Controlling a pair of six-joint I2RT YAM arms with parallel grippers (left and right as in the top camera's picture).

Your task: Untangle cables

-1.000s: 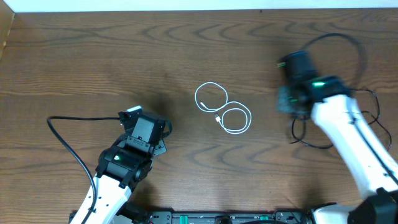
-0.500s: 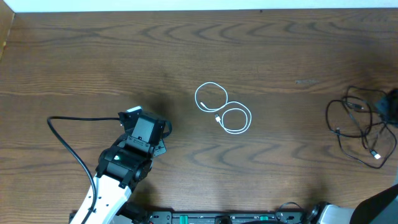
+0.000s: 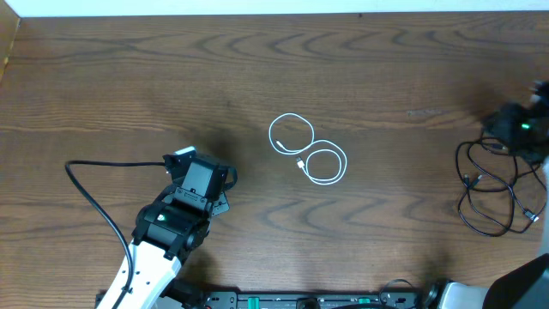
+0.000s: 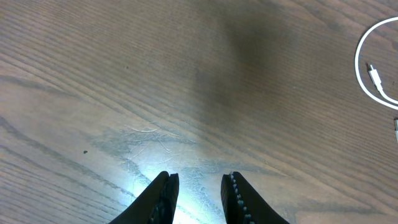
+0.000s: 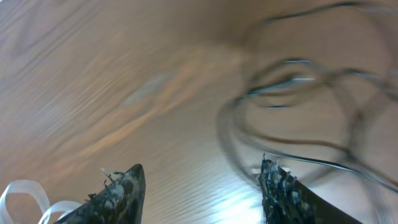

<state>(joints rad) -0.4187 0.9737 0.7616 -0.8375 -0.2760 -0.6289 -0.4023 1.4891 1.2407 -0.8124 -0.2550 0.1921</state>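
Observation:
A white cable [image 3: 307,150] lies in a figure-eight of two loops at the table's middle. A loose tangle of thin black cables [image 3: 493,190] rests near the right edge. My right gripper [image 3: 515,129] hovers at the tangle's upper end. In the blurred right wrist view it [image 5: 200,177] is open with nothing between its fingers, and the black cables [image 5: 298,93] lie just ahead and to the right. My left gripper [image 3: 199,172] hovers at the front left. Its jaws [image 4: 200,186] stand narrowly open over bare wood, with the white cable [image 4: 373,68] off to the right.
The left arm's thick black cable [image 3: 90,193] arcs over the table at the front left. A pale strip [image 3: 257,9] runs along the table's far edge. The brown wooden table [image 3: 171,77] reaches past the right side of the view.
The right arm swung from the mid right to the far right, and the black cables now lie there on the table. Its jaws have gone from shut to open. The left arm has not moved.

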